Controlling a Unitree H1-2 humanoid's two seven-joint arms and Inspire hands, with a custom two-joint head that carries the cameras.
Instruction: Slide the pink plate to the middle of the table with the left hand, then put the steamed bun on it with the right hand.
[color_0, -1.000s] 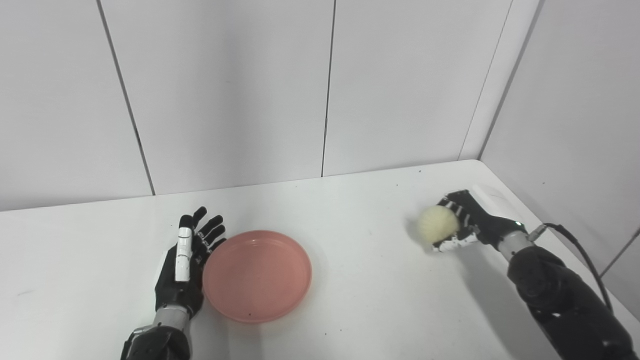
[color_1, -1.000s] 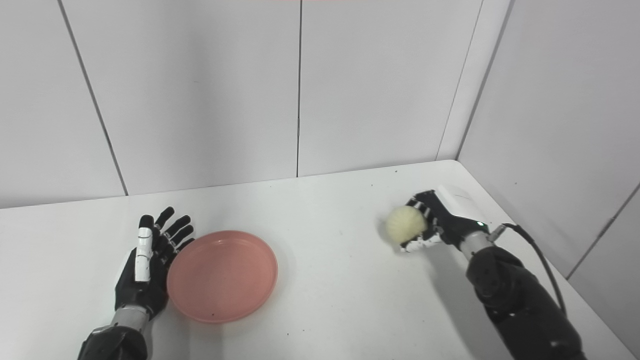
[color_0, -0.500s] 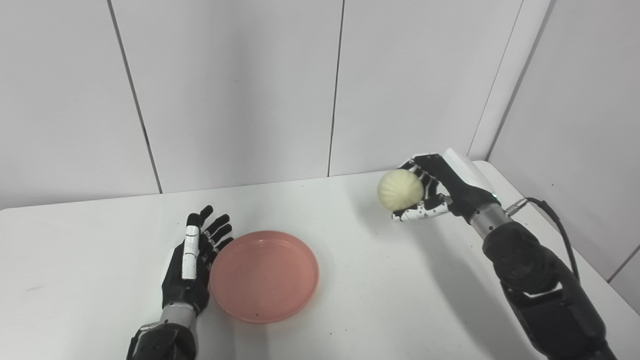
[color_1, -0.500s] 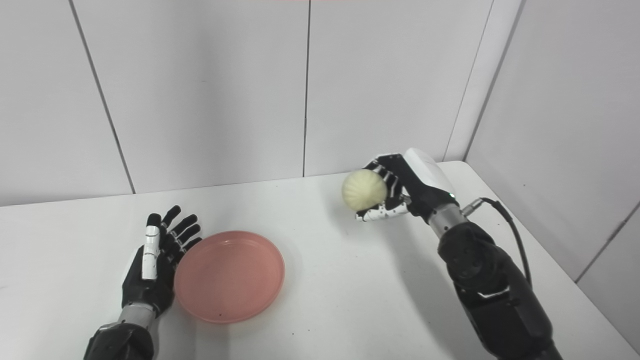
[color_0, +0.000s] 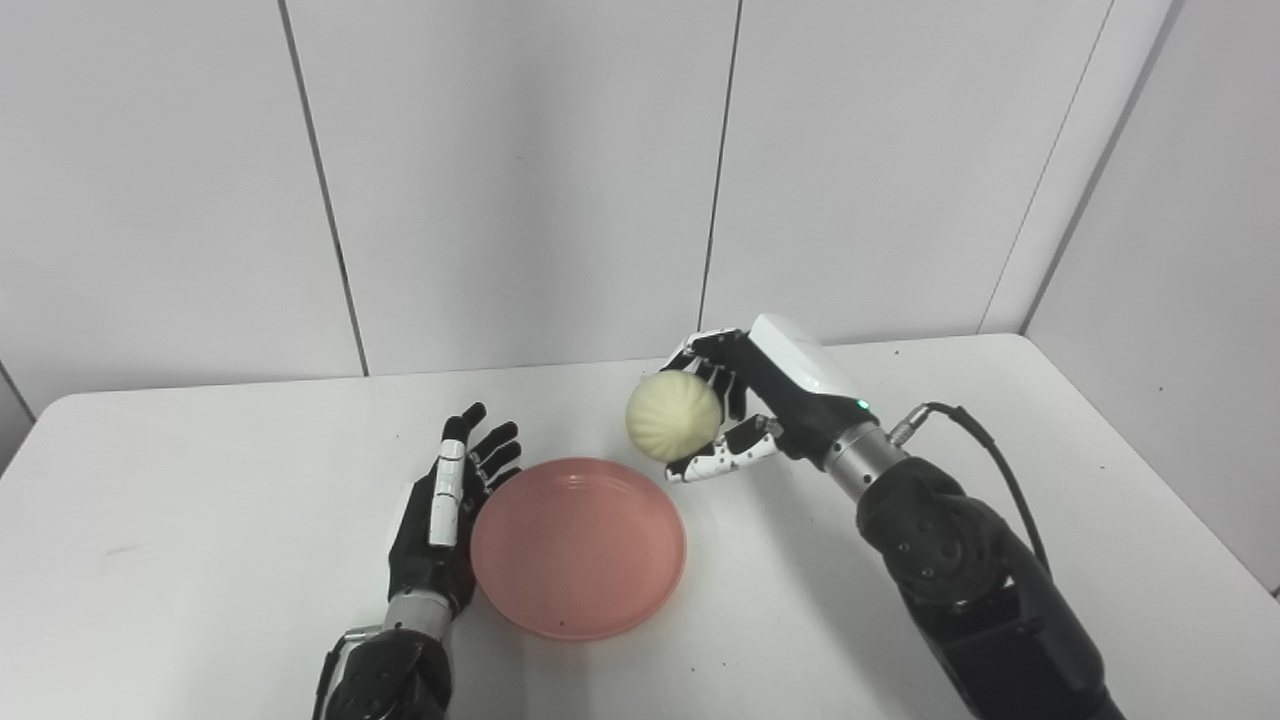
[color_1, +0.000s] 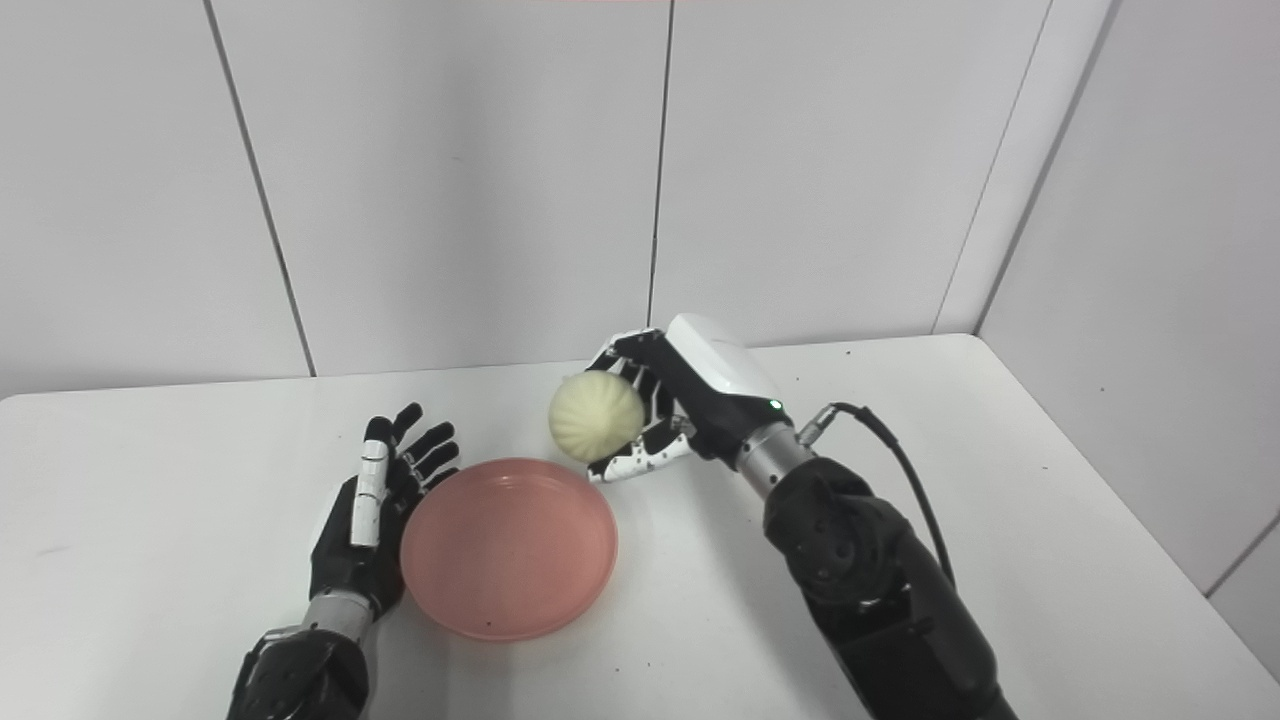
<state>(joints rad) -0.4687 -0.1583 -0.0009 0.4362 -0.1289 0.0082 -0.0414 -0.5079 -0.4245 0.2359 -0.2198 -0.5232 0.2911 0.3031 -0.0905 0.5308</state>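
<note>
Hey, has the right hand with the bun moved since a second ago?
Yes. The right hand has carried the steamed bun up off the table and leftward, away from the right corner, toward the pink plate.

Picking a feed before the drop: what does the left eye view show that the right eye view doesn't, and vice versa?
Left eye view only: the table's rear left corner. Right eye view only: more side wall past the table's right edge. Both: the left hand open beside the empty pink plate, and the right hand holding the steamed bun in the air by the plate's far right rim.
</note>
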